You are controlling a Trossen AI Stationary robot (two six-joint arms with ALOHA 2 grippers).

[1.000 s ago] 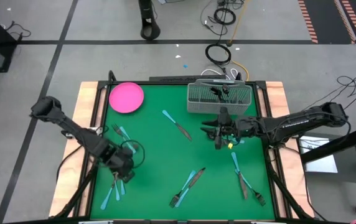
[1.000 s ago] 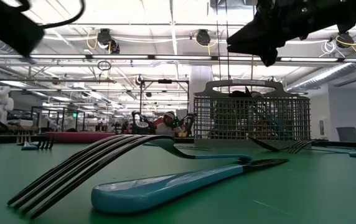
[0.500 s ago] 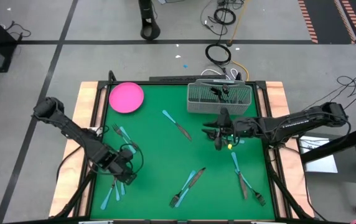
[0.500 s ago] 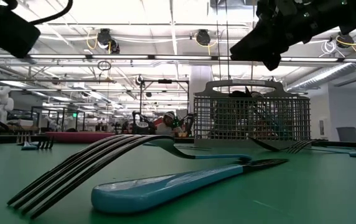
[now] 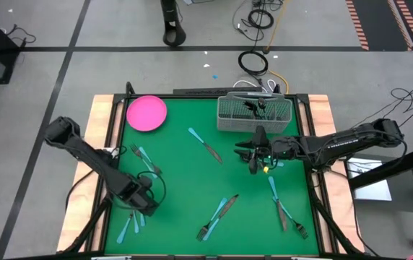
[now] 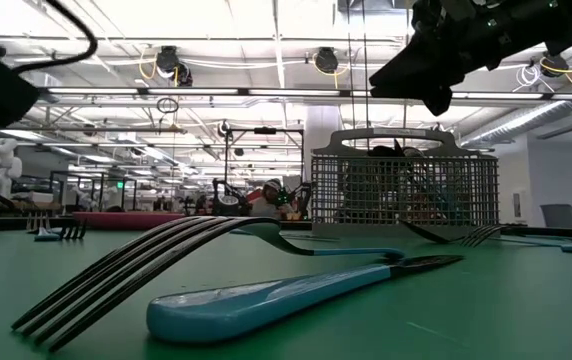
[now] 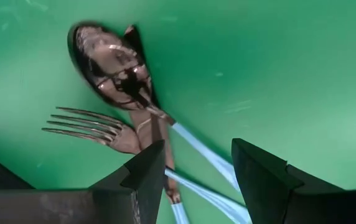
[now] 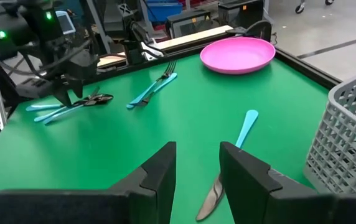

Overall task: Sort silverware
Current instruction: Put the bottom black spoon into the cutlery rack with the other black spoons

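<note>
Green counter [image 5: 185, 180] under my arms carries scattered silverware [image 5: 205, 144]; that knife lies diagonally, blue handle toward the pink plate [image 5: 146, 113]. My left gripper [image 7: 196, 165] hovers, fingers parted and empty, over a spoon [image 7: 112, 71] and fork [image 7: 91, 127] lying side by side, heads away from the wrist. My right gripper [image 8: 196, 165], fingers narrowly apart, hangs empty beside the basket [image 5: 254, 114].

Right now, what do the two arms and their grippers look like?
Both arms are dark and jointed, with black cables looping beside them. The left gripper and right gripper each have two black, angular, wedge-shaped fingers. A yellow-green spot shows near the right arm's wrist.
</note>
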